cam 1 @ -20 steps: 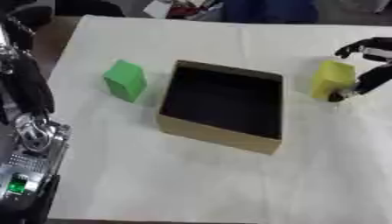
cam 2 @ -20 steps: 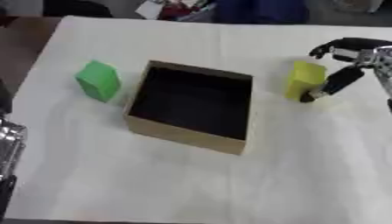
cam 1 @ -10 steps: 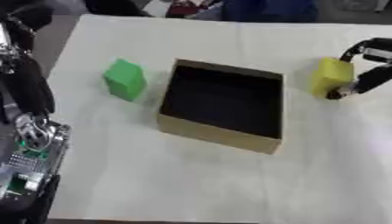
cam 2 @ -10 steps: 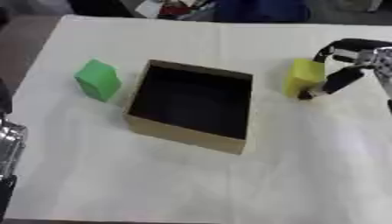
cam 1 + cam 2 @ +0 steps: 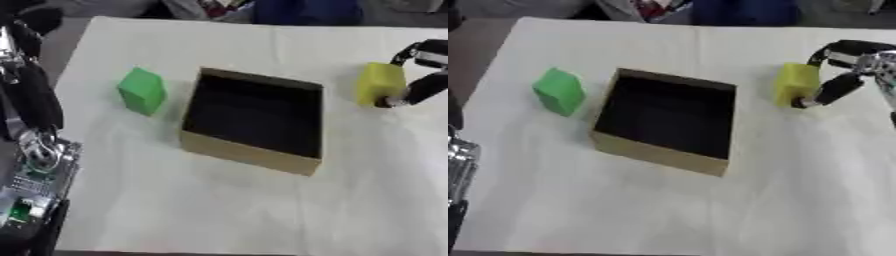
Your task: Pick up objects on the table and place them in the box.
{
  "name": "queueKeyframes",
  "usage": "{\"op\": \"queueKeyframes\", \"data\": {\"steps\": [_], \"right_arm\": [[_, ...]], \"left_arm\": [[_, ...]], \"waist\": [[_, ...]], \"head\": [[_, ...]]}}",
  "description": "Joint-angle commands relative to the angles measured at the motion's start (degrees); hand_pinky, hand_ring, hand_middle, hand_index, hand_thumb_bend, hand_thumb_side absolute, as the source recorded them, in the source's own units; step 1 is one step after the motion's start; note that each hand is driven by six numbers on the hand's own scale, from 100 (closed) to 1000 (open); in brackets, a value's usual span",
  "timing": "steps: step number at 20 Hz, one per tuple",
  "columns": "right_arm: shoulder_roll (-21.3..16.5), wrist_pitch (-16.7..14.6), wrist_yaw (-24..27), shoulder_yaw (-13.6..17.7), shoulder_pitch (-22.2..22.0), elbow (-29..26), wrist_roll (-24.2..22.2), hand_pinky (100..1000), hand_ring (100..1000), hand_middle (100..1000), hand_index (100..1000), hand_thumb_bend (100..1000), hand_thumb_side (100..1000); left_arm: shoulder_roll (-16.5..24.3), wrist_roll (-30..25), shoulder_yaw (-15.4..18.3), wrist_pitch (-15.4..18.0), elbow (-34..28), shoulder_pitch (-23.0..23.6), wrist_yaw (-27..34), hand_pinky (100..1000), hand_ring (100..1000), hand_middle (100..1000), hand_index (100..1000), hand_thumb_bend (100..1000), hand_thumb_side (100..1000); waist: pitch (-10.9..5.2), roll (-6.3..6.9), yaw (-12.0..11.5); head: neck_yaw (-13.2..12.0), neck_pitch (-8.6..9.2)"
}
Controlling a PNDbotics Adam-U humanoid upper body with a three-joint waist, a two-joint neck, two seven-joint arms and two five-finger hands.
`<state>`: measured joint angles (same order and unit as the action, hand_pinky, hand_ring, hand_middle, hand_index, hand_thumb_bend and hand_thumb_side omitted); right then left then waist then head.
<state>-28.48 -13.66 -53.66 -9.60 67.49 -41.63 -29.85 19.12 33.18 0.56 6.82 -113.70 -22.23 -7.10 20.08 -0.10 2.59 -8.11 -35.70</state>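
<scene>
An open cardboard box (image 5: pixel 254 122), dark inside and with nothing showing in it, is sitting near the middle of a white-covered worktop (image 5: pixel 219 210), turned slightly askew. A green block (image 5: pixel 142 91) is standing on the cloth just to the left of the box, apart from its wall and untouched. A yellow block (image 5: pixel 795 84) is standing to the right of the box, near its far right corner and separate from it. The right hand (image 5: pixel 846 67) is reaching in from the right edge and is curling round the yellow block: dark fingers (image 5: pixel 840 48) are arching over its top while the thumb is pressing against its lower right side, so the hand is grasping the block. Whether the block is resting on the cloth or slightly raised cannot be told. On the left edge of the left eye view, the black and silver left arm (image 5: pixel 31 100) is hanging beside the worktop; its hand is showing at the upper left. Coloured shapes are lying blurred beyond the far edge of the worktop.
</scene>
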Motion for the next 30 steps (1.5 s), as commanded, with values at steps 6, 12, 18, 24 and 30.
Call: {"op": "queueKeyframes", "data": {"steps": [6,12,18,24,30], "right_arm": [[-1.27,1.74,3.55,-0.17,1.36,-3.18,-0.89,943,934,662,728,430,156],[-1.4,3.42,7.6,-0.26,1.77,-6.54,-2.22,941,927,647,729,317,100],[-1.64,5.66,12.42,-0.49,2.21,-11.17,-4.21,939,923,633,726,206,100],[-1.25,6.8,17.21,-1.64,3.16,-17.99,-6.17,944,925,631,732,134,100],[0.59,7.5,21.94,-5.21,3.11,-25.59,-8.37,944,927,637,740,212,107]], "left_arm": [[0.49,-0.47,-0.01,-0.16,-0.89,-0.6,-0.48,717,646,644,746,149,982],[0.5,-0.51,0.02,-0.25,-0.89,-0.61,-0.48,717,645,643,746,149,983],[0.52,-0.52,0.03,-0.3,-0.89,-0.62,-0.45,717,644,643,746,150,982],[0.53,-0.57,-0.02,-0.26,-0.89,-0.73,-0.47,716,644,643,746,150,982],[0.47,-0.74,-0.16,-0.2,-0.89,-0.93,-0.38,716,644,643,746,150,982]], "waist": [[-1.41,0.08,0.3],[-1.51,0.04,0.32],[-1.58,-0.06,0.19],[-1.62,-0.19,0.01],[-1.58,-0.25,-0.3]], "head": [[-0.2,0.22],[-0.13,0.23],[-0.11,0.25],[0.12,0.09],[0.77,0.26]]}}
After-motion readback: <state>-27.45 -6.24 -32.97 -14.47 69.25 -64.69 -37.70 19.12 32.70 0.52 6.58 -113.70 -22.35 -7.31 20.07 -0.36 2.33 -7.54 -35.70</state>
